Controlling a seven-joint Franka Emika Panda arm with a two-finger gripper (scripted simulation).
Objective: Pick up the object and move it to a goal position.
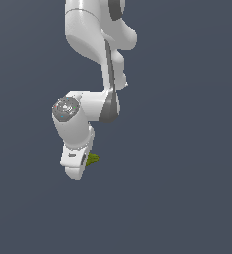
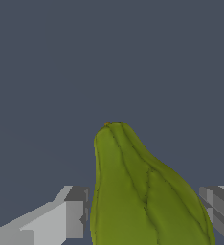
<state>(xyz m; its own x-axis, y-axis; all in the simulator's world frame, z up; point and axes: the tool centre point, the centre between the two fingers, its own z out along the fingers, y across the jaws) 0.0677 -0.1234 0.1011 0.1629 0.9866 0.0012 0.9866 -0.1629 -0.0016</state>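
The object [image 2: 147, 196] is a lumpy, ribbed olive-green thing. In the wrist view it fills the space between my two grey fingertips, and one fingertip [image 2: 78, 210] stands against each of its sides. My gripper [image 2: 142, 213] is shut on it. In the exterior view the white gripper [image 1: 82, 167] points down, and only a small green part of the object [image 1: 93, 158] sticks out on the exterior view's right side of the fingers. The rest of the object is hidden by the hand.
The white arm [image 1: 95, 34] comes down from the top of the exterior view above the gripper. Around it there is only a plain dark grey-blue background [image 1: 187, 198].
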